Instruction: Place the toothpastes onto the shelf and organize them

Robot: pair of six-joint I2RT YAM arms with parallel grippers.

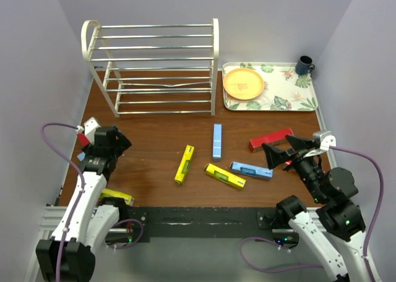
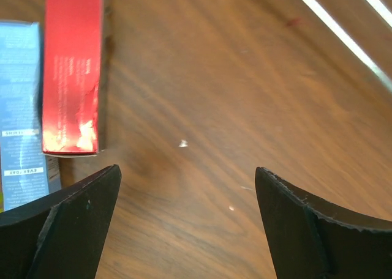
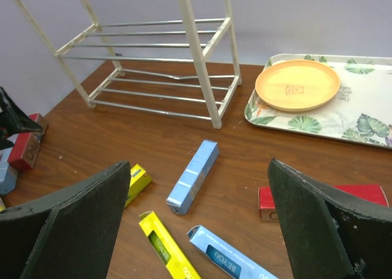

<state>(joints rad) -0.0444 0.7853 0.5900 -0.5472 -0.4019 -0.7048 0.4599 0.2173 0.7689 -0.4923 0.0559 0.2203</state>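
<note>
The white wire shelf stands at the back left with bare tiers. On the wood lie two blue toothpastes, two yellow ones and a red one. Another yellow carton lies partly under my left arm. My left gripper is open over bare wood, with a red carton and a blue carton just to its left. My right gripper hangs open above the central cartons, holding nothing.
A floral tray at the back right carries an orange plate. A dark mug stands on the tray's far corner. Purple walls close in on both sides and the back.
</note>
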